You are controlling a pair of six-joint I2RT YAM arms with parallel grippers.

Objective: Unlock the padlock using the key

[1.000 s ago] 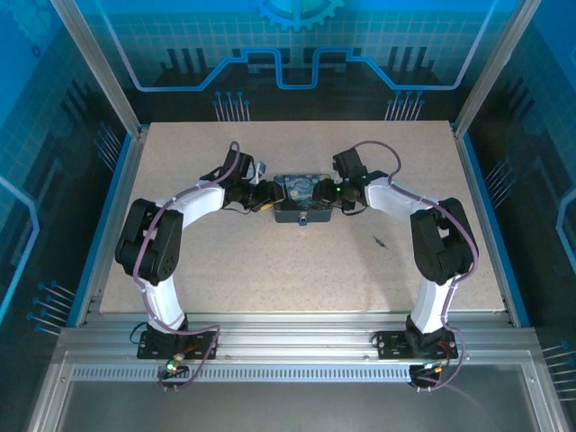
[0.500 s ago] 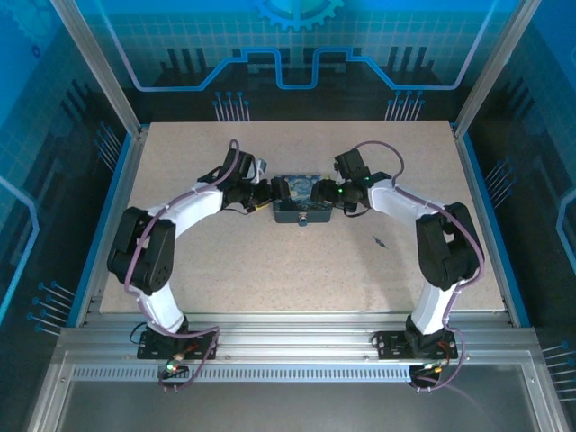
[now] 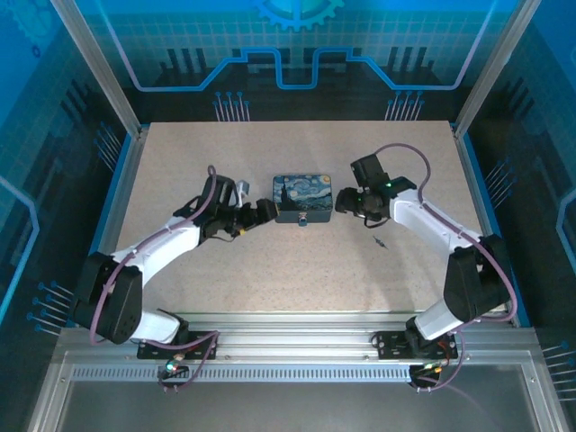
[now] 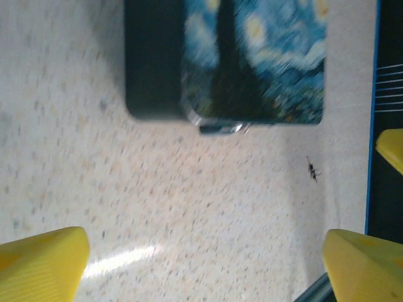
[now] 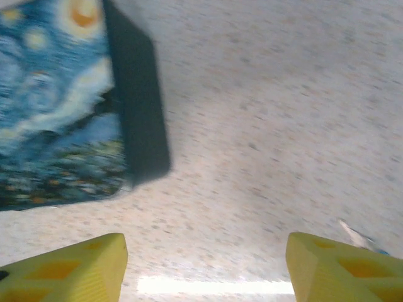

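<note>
**A:** Start at the fingers. What have they got?

**B:** Nothing. The left gripper (image 4: 204,267) has its yellow fingers (image 4: 44,261) spread wide over bare table (image 4: 94,189). The right gripper (image 5: 204,264) is less wide open and just as empty.

**A:** And the lock?

**B:** Ahead of both. A box (image 3: 301,191) printed with a starry-night painting sits between the two grippers, touching neither. The small metallic piece at its near edge looks like the padlock (image 4: 220,128). It's too blurred to tell whether the shackle is closed.

**A:** The key?

**B:** I take the small dark sliver on the table to be the key (image 3: 380,241). It lies near the right gripper, on the side toward the arm bases, apart from the box and from every finger.

**A:** So how far along?

**B:** Barely begun, I'd judge. The key isn't picked up and nothing is in the lock. Grasping the key, steadying the padlock, inserting and turning are all left to do.
</note>
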